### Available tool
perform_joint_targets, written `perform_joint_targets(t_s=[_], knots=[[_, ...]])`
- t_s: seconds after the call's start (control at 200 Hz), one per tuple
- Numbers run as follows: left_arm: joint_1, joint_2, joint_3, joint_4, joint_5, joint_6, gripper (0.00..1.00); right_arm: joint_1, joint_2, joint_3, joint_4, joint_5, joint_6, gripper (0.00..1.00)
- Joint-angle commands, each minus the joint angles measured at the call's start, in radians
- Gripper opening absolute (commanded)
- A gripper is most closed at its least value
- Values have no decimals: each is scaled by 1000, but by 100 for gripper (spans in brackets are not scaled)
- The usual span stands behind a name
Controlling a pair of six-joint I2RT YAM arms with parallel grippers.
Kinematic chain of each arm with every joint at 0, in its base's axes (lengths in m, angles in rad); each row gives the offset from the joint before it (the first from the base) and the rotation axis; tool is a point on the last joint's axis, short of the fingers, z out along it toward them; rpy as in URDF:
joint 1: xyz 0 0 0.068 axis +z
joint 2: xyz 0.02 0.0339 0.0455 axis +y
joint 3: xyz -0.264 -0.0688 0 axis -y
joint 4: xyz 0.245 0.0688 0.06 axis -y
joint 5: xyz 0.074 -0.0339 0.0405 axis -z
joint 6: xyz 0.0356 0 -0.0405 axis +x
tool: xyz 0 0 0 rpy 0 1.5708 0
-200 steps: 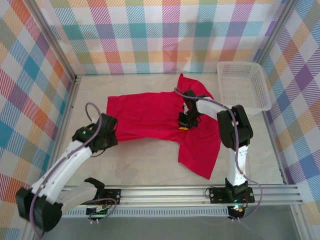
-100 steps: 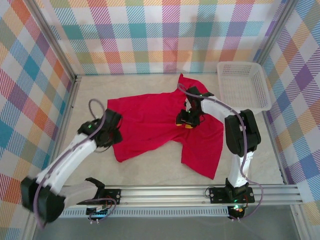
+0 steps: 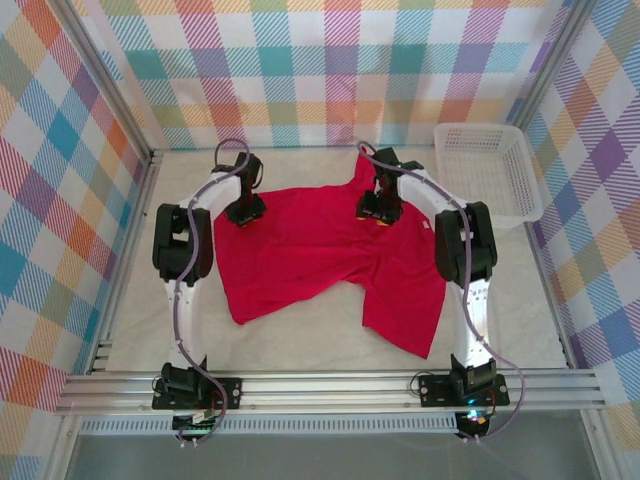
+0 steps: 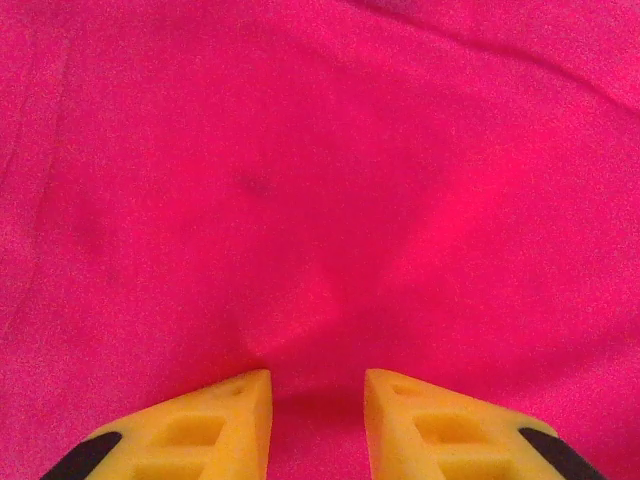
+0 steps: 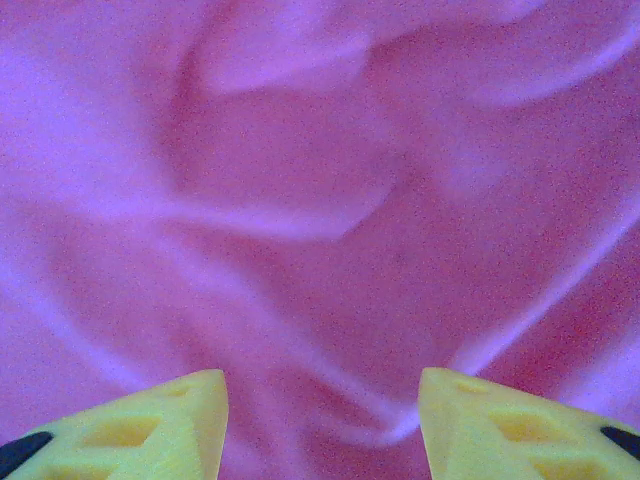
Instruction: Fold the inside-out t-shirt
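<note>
Checked cloth walls (image 3: 300,80) close in a pale table (image 3: 300,340). On it, the left gripper (image 3: 243,213) points down over the far left part of the inside-out t-shirt (image 3: 300,250), its yellow fingers (image 4: 215,420) a narrow gap apart with a small pucker of red cloth just ahead of them. The right gripper (image 3: 375,213) stands over wrinkled cloth near the far right part, jaws about half open. The shirt lies rumpled across the middle of the table, and a white mesh basket (image 3: 490,170) sits at the far right corner.
</note>
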Motion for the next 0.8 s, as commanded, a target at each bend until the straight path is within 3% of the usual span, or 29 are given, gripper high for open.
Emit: perform_joint_targets(t_s=[0.0,0.25,0.48,0.57,0.635,0.705,0.795], knots=[[61,98,126,-82,69,12,30,-6,83,89,-17,24,19,53],[138,387,586,-201,88,12,28,-4,247,255,1,-78,91,52],[180,478,791,-72,157,-7,25,-4,356,500,-12,-115,94,52],[178,410,792,-58,144,30,26,-3,367,638,-112,-136,40,54],[173,324,770,-86,116,65,31,-1,315,644,-162,-145,9,56],[157,183,648,-101,70,98,35,2,211,541,-168,-136,-16,61],[120,-43,334,-36,50,109,38,13,44,274,-96,-123,-9,62]])
